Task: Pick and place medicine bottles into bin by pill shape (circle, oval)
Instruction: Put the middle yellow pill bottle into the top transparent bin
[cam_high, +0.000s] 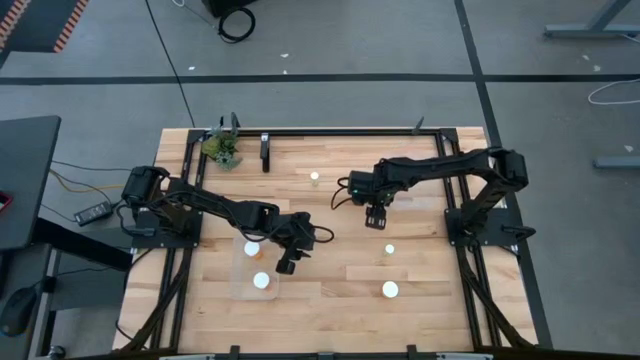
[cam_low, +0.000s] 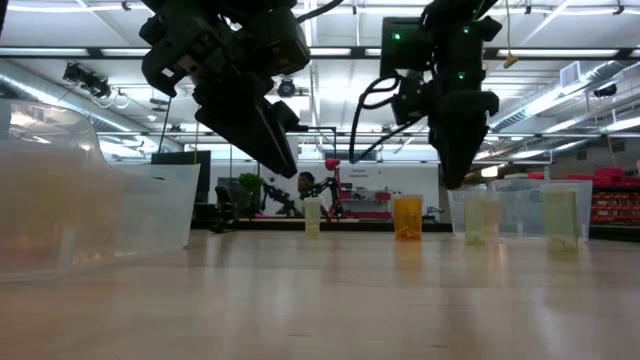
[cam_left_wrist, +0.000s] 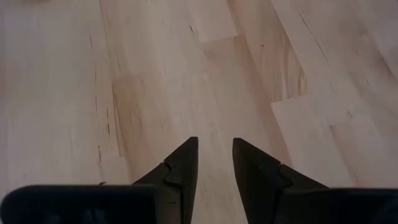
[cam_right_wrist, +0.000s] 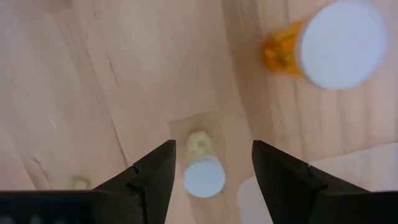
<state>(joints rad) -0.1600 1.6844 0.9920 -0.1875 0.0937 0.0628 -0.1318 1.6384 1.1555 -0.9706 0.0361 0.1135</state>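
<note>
Four medicine bottles stand loose on the table: a small one (cam_high: 314, 178) far back, two pale ones toward the near right and a wide-capped amber one (cam_high: 390, 290) beneath my right arm. Two more white caps (cam_high: 252, 248) (cam_high: 261, 281) show inside the clear bin (cam_high: 240, 290). My right gripper (cam_high: 377, 222) hangs open, pointing down, above the table just beyond a pale bottle (cam_right_wrist: 204, 177), which shows between its fingers (cam_right_wrist: 213, 146) without touching them. The wide-capped bottle (cam_right_wrist: 329, 43) stands past it. My left gripper (cam_high: 287, 265) hovers at the bin's right edge, tilted down over bare wood, fingers (cam_left_wrist: 215, 142) slightly apart and empty.
A small green plant (cam_high: 222, 148) and a black frame rail (cam_high: 340, 132) sit along the far edge. Bare wood lies in the middle of the table between the two arms. In the low view the bottles (cam_low: 407, 217) stand in a row behind the grippers.
</note>
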